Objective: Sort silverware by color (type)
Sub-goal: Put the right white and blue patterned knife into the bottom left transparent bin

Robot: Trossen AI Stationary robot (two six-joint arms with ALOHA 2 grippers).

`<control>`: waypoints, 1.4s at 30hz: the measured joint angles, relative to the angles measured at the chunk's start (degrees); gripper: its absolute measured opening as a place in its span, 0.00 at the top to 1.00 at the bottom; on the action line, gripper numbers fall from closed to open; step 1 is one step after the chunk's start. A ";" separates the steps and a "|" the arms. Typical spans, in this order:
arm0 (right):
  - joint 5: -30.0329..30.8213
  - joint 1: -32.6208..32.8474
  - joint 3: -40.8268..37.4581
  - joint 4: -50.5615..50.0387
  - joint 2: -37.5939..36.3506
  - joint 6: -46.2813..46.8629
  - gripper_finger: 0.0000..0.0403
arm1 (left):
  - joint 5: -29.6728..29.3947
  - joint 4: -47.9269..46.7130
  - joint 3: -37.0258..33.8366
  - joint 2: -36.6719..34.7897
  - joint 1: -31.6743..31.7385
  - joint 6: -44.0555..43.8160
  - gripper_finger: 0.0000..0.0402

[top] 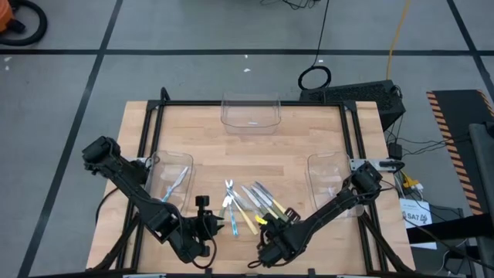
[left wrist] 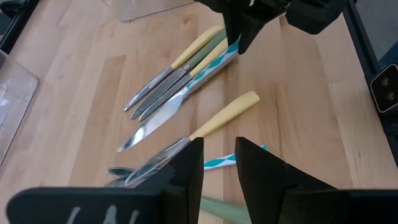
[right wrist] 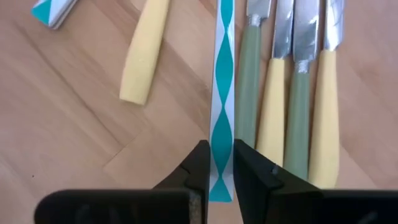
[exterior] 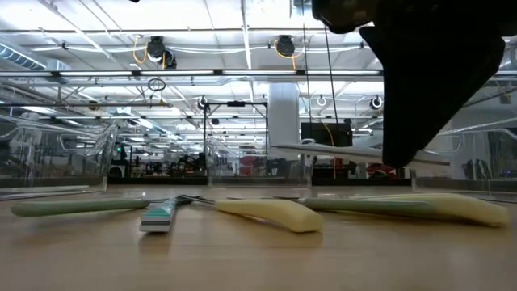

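Overhead, the silverware (top: pixel 251 202) is seen fanned out on the wooden table (top: pixel 255 150) between the two arms, with one blue-handled piece (top: pixel 174 185) lying in the clear bin on the left (top: pixel 171 176). Another clear bin (top: pixel 249 110) stands at the far edge and a third (top: pixel 328 174) on the right.

What that view hides is given by the right wrist view: the right gripper (right wrist: pixel 217 168) is closed on the end of a teal-and-white patterned handle (right wrist: pixel 222 93), which lies just beside two green and two yellow knife handles (right wrist: pixel 323 112). A separate yellow handle (right wrist: pixel 146 53) lies apart from these.

In the left wrist view, the left gripper (left wrist: pixel 217 162) is held well above the table with its fingers slightly parted and nothing between them; a yellow-handled knife (left wrist: pixel 186 121) and a second patterned handle (left wrist: pixel 217 162) are seen beyond it.

Both arms are stretched in from the left and right sides, bent towards the pile.
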 joint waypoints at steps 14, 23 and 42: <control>10.50 0.51 0.10 0.45 -5.68 -11.22 0.90 | 0.00 0.15 0.00 0.00 0.00 0.00 0.75; 18.16 2.21 0.13 -2.91 -9.68 -18.01 0.90 | -0.26 1.89 0.00 0.00 0.63 2.83 0.75; 24.32 3.47 -12.11 -7.28 -20.91 -21.95 0.90 | -1.83 10.20 -0.09 2.76 4.68 16.83 0.75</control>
